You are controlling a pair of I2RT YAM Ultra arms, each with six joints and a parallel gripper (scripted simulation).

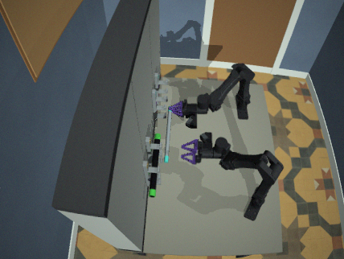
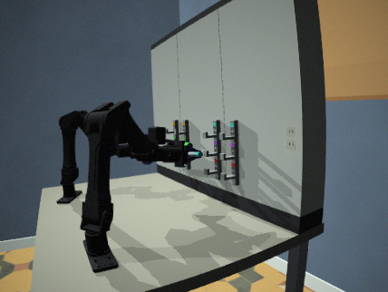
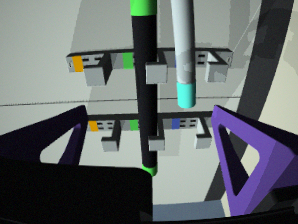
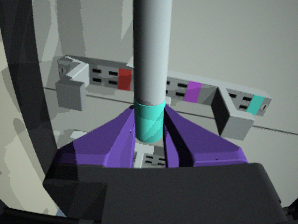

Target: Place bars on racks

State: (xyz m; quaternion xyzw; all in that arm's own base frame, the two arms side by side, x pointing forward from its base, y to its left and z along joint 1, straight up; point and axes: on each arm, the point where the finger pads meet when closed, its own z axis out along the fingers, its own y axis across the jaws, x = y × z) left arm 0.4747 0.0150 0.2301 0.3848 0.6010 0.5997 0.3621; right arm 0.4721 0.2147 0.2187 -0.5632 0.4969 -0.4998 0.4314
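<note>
A black bar with green ends (image 1: 155, 165) (image 3: 146, 60) lies on the middle arms of the left rack (image 3: 117, 57), beside the green labels. A silver bar with cyan ends (image 1: 168, 134) (image 3: 183, 45) (image 4: 152, 50) is held off the racks by one end. Its free end hangs in front of the left rack. My right gripper (image 1: 170, 108) (image 4: 148, 112) is shut on its other cyan end, in front of the right rack (image 2: 237, 174) (image 4: 109, 72). My left gripper (image 1: 182, 152) (image 3: 149, 112) is open and empty, back from the left rack and both bars.
The right rack's labels are cyan on top, purple in the middle and red at the bottom. The left rack's are orange, green and blue. The wall panel (image 1: 129, 161) (image 2: 263, 91) stands behind both racks. The two wrists are close together above the table (image 1: 225, 237).
</note>
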